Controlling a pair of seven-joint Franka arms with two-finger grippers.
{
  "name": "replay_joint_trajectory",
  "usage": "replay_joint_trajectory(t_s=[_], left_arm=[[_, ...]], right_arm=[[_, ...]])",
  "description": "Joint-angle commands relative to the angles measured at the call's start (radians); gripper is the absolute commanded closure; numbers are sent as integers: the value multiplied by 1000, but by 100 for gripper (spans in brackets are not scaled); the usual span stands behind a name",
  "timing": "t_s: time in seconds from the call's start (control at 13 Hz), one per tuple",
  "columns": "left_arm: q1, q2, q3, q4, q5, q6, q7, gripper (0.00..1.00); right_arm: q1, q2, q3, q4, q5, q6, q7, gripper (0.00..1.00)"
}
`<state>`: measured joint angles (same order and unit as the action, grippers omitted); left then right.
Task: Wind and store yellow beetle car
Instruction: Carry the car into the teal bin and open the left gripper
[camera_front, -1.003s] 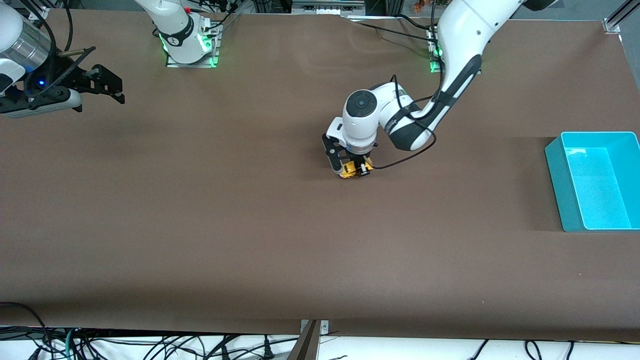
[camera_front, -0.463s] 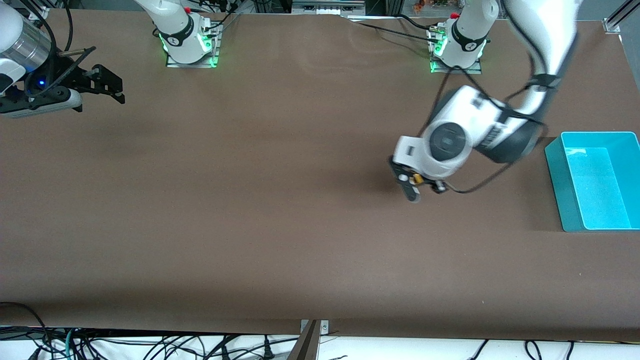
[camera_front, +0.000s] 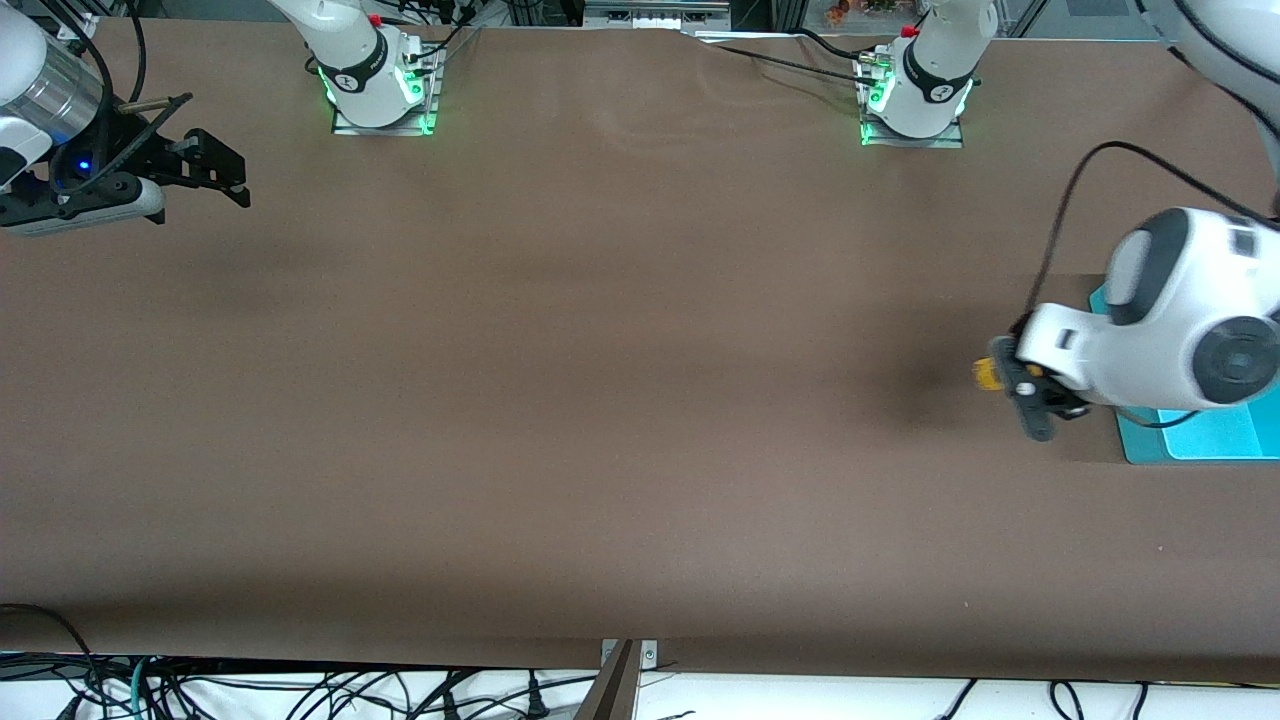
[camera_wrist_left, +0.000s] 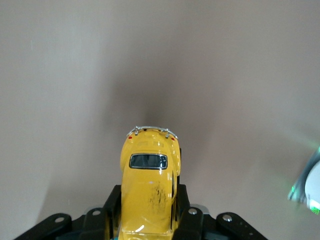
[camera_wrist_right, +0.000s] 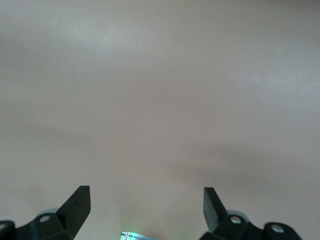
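My left gripper (camera_front: 1012, 388) is shut on the yellow beetle car (camera_front: 986, 373) and holds it in the air over the brown table, beside the teal bin (camera_front: 1190, 440). In the left wrist view the yellow beetle car (camera_wrist_left: 149, 195) sits between the black fingers (camera_wrist_left: 109, 210), its rear window and bumper pointing away from the camera. My right gripper (camera_front: 215, 180) is open and empty, waiting above the table at the right arm's end. In the right wrist view the right gripper (camera_wrist_right: 146, 205) shows only bare table between its fingertips.
The teal bin stands at the left arm's end of the table, mostly covered by the left arm's wrist (camera_front: 1180, 330). The two arm bases (camera_front: 375, 85) (camera_front: 915, 95) stand along the table's edge farthest from the front camera.
My left gripper has carried the yellow beetle car from the middle of the table toward the left arm's end, up to the teal bin. The right arm has not moved.
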<state>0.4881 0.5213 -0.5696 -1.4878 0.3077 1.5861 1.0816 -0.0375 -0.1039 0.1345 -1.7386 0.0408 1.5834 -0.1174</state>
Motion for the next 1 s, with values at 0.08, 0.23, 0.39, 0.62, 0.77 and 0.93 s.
replay_joint_trajectory(t_s=[0.08,0.23,0.39,0.62,0.77,0.93], left_arm=[[165,6,-13,20,-4,-55,266,88],[243,15,-13,17,95,-52,345,88],[318,52,-10,8,123,-32,450,88],[398,106,-7,-28,198,69,593,91],[447,161,-6,-37,238,110,655,91],[513,199,-6,-63,248,172,696,91]], right_arm=[[8,-11,-4,4,-12,-17,18,0],[8,-11,-4,4,-12,-17,18,0],[8,-11,-4,4,-12,-17,18,0],[8,-11,-4,2,-12,-17,18,0],[8,-11,-3,2,-12,-17,18,0],[8,-11,-3,2,-12,-17,18,0]])
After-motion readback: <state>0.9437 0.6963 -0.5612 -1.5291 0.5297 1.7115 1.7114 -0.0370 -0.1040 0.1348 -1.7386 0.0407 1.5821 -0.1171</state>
